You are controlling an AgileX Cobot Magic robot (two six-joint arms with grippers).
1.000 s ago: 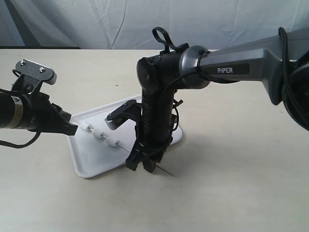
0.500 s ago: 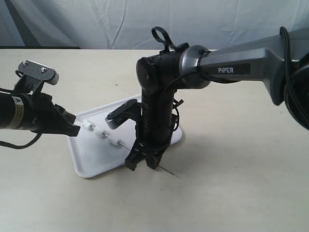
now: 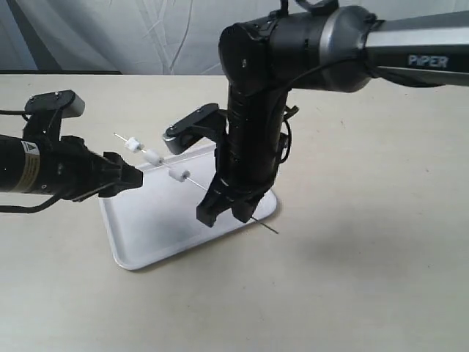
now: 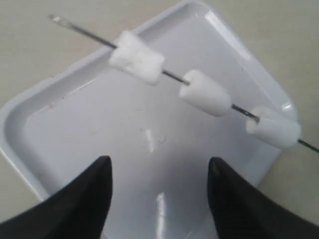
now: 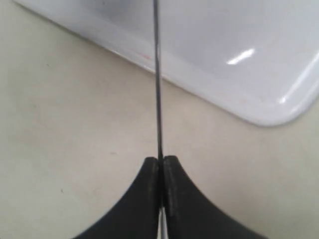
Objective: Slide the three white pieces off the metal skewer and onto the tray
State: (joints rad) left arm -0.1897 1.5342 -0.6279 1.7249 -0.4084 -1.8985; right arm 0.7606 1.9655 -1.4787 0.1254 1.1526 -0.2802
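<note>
- My right arm reaches in from the right side of the desk [image 3: 352, 279], its wrist bent steeply down, so my right gripper [image 3: 226, 214] points at the near edge of the tray [image 3: 146, 227].
- That gripper is pressed together and pinches the skewer [image 3: 195, 184] near one end. In the right wrist view the two pads [image 5: 149, 172] meet on the thin rod [image 5: 157, 74] with no gap.
- A short length of the skewer sticks out past the gripper, low over the desk just beside the tray's near corner.
- The rest of the skewer slopes up to the left, held in the air above the tray, with its free end bare.
- The three white pieces [image 3: 152, 156] are all threaded on that raised part, spaced apart in a row. None lies on the tray.
- My left arm lies low and almost level, coming in from the left. My left gripper [image 3: 133, 178] sits at the tray's left edge, below the skewer and not touching it.
- Its jaws are spread wide and hold nothing. In the left wrist view the two black fingers [image 4: 94, 194] frame the tray floor [image 4: 89, 129], with the pieces [image 4: 204, 92] on the skewer [image 4: 172, 75] beyond them.
- A white cloth [image 3: 110, 37] hangs behind the desk.
</note>
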